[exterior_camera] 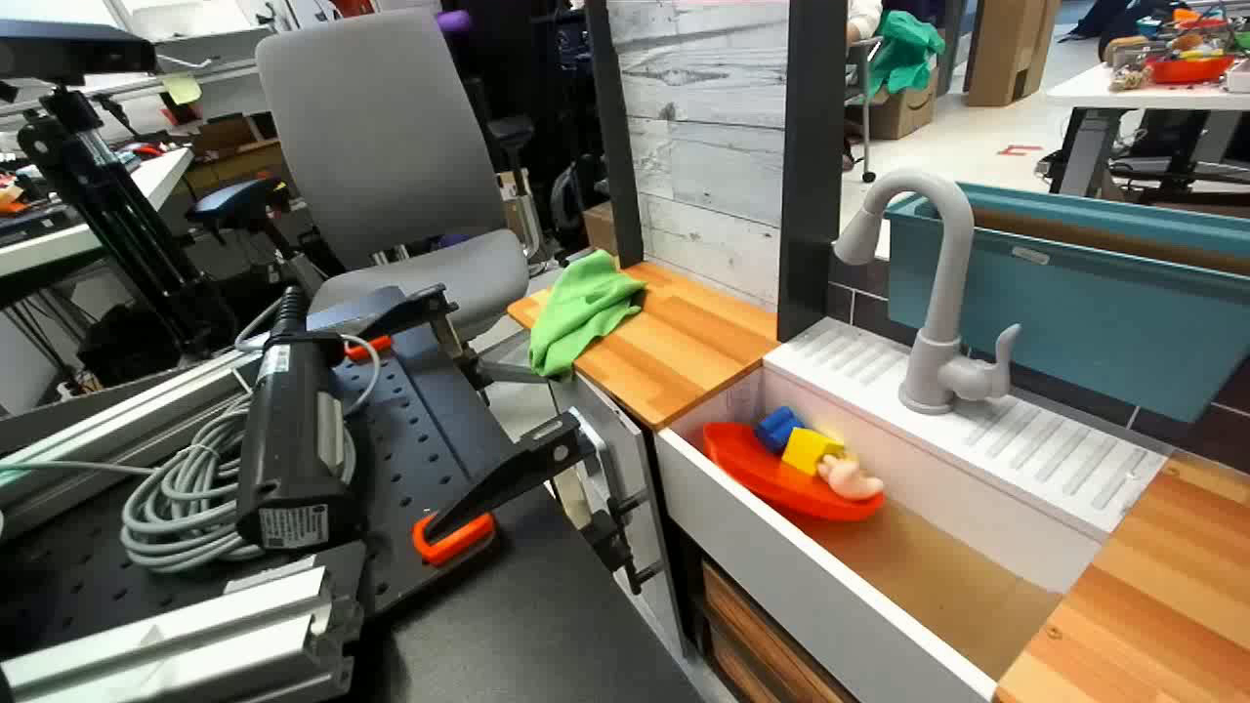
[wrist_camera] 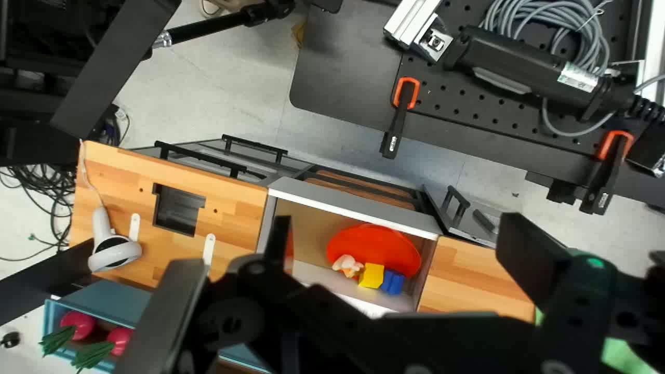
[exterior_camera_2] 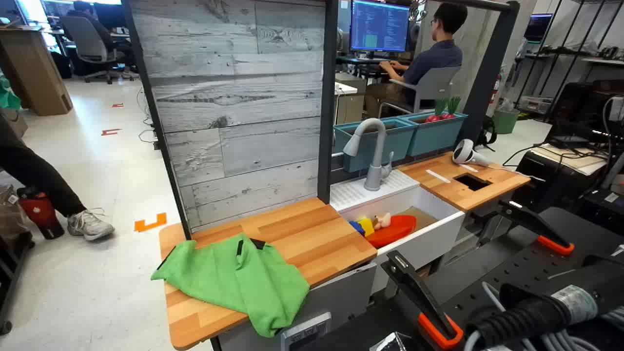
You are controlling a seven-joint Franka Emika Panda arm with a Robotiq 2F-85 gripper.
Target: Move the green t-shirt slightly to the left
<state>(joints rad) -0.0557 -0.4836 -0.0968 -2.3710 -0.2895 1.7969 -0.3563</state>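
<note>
The green t-shirt point(exterior_camera: 584, 310) lies crumpled on the wooden countertop at the end beside the sink. In an exterior view the green t-shirt point(exterior_camera_2: 239, 278) is spread wider, with one corner hanging over the front edge and another past the side edge. In the wrist view only slivers of the green t-shirt point(wrist_camera: 621, 355) show at the lower right, mostly hidden behind a finger. My gripper point(wrist_camera: 397, 244) is open with nothing between its fingers, high above the sink area and apart from the t-shirt. The gripper is out of view in both exterior views.
The sink point(exterior_camera_2: 446, 229) holds a red dish point(exterior_camera: 771, 478) with yellow and blue blocks and a pale toy. A faucet point(exterior_camera: 942, 293) and teal planters point(exterior_camera: 1074, 293) stand behind. A grey wood panel point(exterior_camera_2: 234, 107) rises behind the countertop. Black clamps point(exterior_camera_2: 419, 297) sit on the table opposite.
</note>
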